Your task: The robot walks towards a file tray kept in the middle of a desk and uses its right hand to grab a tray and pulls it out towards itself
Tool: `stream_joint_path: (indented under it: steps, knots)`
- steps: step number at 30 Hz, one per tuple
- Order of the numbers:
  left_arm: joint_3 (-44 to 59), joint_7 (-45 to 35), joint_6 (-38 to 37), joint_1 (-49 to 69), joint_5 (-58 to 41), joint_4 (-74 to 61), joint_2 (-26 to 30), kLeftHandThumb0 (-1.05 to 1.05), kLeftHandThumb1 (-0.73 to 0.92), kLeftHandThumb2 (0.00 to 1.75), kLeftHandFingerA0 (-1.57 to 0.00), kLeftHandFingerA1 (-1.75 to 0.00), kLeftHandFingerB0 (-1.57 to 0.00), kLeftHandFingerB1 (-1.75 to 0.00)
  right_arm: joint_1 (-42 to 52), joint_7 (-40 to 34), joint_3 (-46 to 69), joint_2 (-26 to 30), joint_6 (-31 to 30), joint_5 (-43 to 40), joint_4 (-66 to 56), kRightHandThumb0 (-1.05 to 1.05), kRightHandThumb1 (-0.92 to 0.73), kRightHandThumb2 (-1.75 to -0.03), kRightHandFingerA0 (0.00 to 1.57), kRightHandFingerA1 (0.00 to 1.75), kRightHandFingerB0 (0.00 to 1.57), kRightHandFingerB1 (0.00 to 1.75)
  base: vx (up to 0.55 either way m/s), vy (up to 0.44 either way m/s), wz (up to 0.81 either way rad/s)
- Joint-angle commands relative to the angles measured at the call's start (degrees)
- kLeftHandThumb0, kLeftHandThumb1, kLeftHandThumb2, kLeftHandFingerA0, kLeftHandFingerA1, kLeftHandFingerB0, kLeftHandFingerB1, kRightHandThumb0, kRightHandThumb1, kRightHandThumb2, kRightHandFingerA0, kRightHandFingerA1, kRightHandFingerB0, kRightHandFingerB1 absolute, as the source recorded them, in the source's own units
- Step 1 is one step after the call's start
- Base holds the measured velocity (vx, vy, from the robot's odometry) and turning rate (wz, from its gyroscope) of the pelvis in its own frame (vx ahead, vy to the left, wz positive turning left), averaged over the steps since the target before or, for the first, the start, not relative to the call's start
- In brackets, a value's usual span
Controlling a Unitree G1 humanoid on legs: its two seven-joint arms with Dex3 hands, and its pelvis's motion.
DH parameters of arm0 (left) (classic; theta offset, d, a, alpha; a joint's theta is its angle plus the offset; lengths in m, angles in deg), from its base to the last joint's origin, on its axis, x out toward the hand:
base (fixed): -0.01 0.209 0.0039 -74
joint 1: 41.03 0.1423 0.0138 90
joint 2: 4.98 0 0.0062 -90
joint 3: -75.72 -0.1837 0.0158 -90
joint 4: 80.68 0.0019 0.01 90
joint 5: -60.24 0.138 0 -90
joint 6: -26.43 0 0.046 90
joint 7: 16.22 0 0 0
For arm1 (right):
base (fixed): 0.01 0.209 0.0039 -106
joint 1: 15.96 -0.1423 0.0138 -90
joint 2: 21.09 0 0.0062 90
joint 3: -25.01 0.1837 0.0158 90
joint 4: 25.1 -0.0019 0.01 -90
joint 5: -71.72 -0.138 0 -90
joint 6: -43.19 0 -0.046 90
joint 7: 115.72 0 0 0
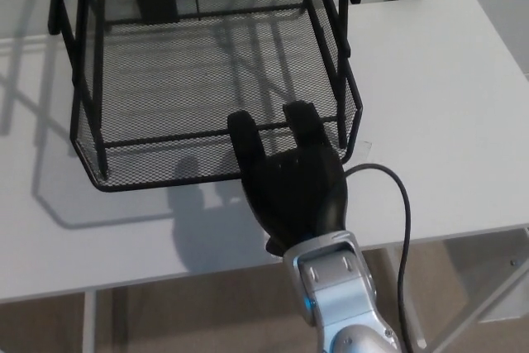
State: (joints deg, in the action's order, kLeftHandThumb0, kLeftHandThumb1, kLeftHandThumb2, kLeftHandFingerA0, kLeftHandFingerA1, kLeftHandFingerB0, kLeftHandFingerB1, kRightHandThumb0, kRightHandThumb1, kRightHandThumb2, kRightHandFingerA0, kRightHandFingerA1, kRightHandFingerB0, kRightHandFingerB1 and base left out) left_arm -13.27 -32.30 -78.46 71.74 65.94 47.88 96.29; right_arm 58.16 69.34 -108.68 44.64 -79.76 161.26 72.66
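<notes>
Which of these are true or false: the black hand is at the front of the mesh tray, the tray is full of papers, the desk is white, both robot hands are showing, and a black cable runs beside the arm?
1. The right hand is at the front edge of the black mesh tray, with two fingers over its rim. True.
2. The tray is full of papers. False: its mesh bottom is bare.
3. The desk is white. True.
4. Both robot hands show. False: only the right hand is in view.
5. A black cable loops beside the arm. True.
</notes>
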Motion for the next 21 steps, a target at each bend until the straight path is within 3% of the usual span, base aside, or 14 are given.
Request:
stream_joint_path:
  steps: [1,2,3,6,7,9,11,12,13,16,17,18,19,21]
  knots:
    - [0.44,-0.05,-0.36,0.82,0.23,-1.35,1.04,-0.30,0.47,0.63,-0.49,-0.49,-0.42,-0.44,4.12,1.64,-1.05,1.83,0.92,-3.10,0.70,-0.90,-0.30,-0.62,0.00,0.64,0.10,0.52,0.00,0.000,0.00]
    - [0.39,-0.20,-0.19,0.94,0.27,-1.79,1.16,-0.29,0.48,0.63,-0.50,-0.48,-0.41,-0.44,5.18,1.31,-1.48,2.32,1.05,-2.85,-0.29,-0.93,-0.32,-0.64,0.01,0.61,0.10,0.51,0.00,0.000,0.00]
    - [0.44,-0.68,-0.90,0.74,-0.06,-1.11,1.11,-0.29,0.47,0.63,-0.50,-0.49,-0.42,-0.44,6.15,1.18,-1.88,2.82,1.14,-2.52,-1.63,-0.36,0.10,-0.69,0.05,0.58,0.00,0.53,0.00,0.000,0.00]
    - [0.36,-0.42,-0.78,0.51,0.23,-0.73,1.17,-0.29,0.47,0.63,-0.50,-0.48,-0.41,-0.44,7.96,0.10,-2.30,3.19,1.59,-3.17,-4.49,-0.36,0.09,-0.69,0.06,0.59,0.00,0.53,0.00,0.000,0.00]
    - [0.17,-0.12,-1.45,0.09,0.59,0.35,1.19,-0.30,0.47,0.63,-0.50,-0.48,-0.41,-0.44,9.28,0.00,-2.72,3.37,1.65,-3.11,-6.68,-0.85,-0.37,-0.53,0.00,0.65,0.12,0.51,0.00,0.000,0.00]
    - [0.10,0.10,-1.83,-0.15,0.68,0.94,1.08,-0.30,0.47,0.63,-0.51,-0.49,-0.42,-0.44,11.20,0.23,-3.70,4.24,2.03,-2.23,-9.93,-0.87,-0.31,-0.63,0.00,0.65,0.11,0.53,0.00,0.000,0.00]
    - [0.02,0.32,-2.79,-0.39,0.83,1.89,1.06,-0.29,0.47,0.63,-0.52,-0.49,-0.42,-0.44,13.09,0.23,-4.64,5.00,2.53,-1.97,-12.83,-0.85,-0.37,-0.53,0.00,0.67,0.11,0.52,0.00,0.000,0.00]
    - [-0.07,0.42,-3.16,-0.53,0.95,2.33,1.10,-0.30,0.47,0.63,-0.51,-0.49,-0.42,-0.45,14.20,-0.10,-5.29,5.57,2.86,-1.74,-14.47,-0.88,-0.32,-0.64,0.00,0.66,0.12,0.52,0.00,0.000,0.00]
    - [-0.06,0.37,-3.07,-0.54,0.91,2.22,1.11,-0.29,0.47,0.63,-0.51,-0.49,-0.42,-0.45,15.03,-0.60,-5.71,6.03,3.19,-1.73,-15.65,-0.84,-0.36,-0.53,0.00,0.68,0.14,0.51,0.00,0.000,0.00]
    - [-0.19,0.24,-2.23,-0.21,1.10,1.05,1.32,-0.31,0.47,0.63,-0.51,-0.49,-0.41,-0.44,17.76,-1.49,-7.31,7.46,4.11,-1.34,-19.96,-0.85,-0.36,-0.53,0.00,0.66,0.13,0.52,0.00,0.000,0.00]
    - [-0.25,0.27,-2.02,-0.28,1.28,0.98,1.47,-0.31,0.47,0.64,-0.51,-0.49,-0.41,-0.44,18.46,-1.39,-7.95,7.84,4.21,-0.76,-21.34,-0.87,-0.30,-0.63,0.00,0.69,0.12,0.54,0.00,0.000,0.00]
    - [-0.15,0.08,-2.28,-0.07,1.01,0.74,1.34,-0.30,0.47,0.63,-0.51,-0.49,-0.42,-0.45,19.43,-1.69,-8.60,8.39,4.45,-0.39,-22.88,-0.86,-0.35,-0.53,0.00,0.65,0.12,0.53,0.00,0.000,0.00]
    - [-0.14,0.16,-2.40,-0.43,1.01,1.54,1.27,-0.30,0.46,0.63,-0.51,-0.49,-0.42,-0.44,20.21,-2.62,-9.18,9.01,5.10,-0.57,-24.29,-0.86,-0.29,-0.62,0.00,0.71,0.15,0.53,0.00,0.000,0.00]
    - [-0.06,0.27,-2.63,-0.54,0.96,1.99,1.20,-0.29,0.47,0.63,-0.51,-0.49,-0.42,-0.44,21.21,-2.23,-10.11,9.85,5.76,0.11,-26.43,-0.87,-0.36,-0.53,0.00,0.64,0.13,0.53,0.00,0.000,0.00]
